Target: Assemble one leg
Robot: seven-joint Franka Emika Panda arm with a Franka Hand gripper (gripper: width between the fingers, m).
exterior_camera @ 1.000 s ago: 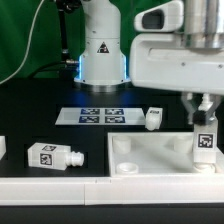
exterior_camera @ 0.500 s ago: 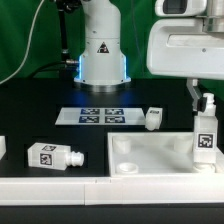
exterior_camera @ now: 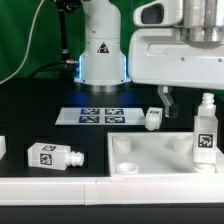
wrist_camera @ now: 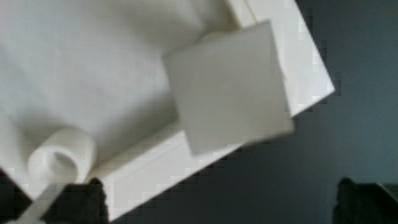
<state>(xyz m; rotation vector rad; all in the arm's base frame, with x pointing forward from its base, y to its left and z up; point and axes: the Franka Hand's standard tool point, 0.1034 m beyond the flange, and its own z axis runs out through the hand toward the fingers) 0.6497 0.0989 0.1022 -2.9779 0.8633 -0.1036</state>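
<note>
Since the hand (wrist_camera: 222, 200) hangs wide open with nothing in it, the leg (exterior_camera: 205, 125) is on its own. It's standing upright on the tabletop (exterior_camera: 150, 160), at the corner near the table (exterior_camera: 30, 125) edge on the exterior view's right. Looks like light, stiff, slick plastic, so I'd pinch the blocky body, not the round neck. Table's plain black, with a green curtain (exterior_camera: 15, 40) behind.

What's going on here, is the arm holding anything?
Nothing is held. The Panda's fingers hang open above the white tabletop, and the wrist view shows nothing between them. One upright leg stands at the tabletop's corner on the exterior view's right, free of the arm. A lying leg waits in front of the marker board, and another leg sits beside it.
</note>
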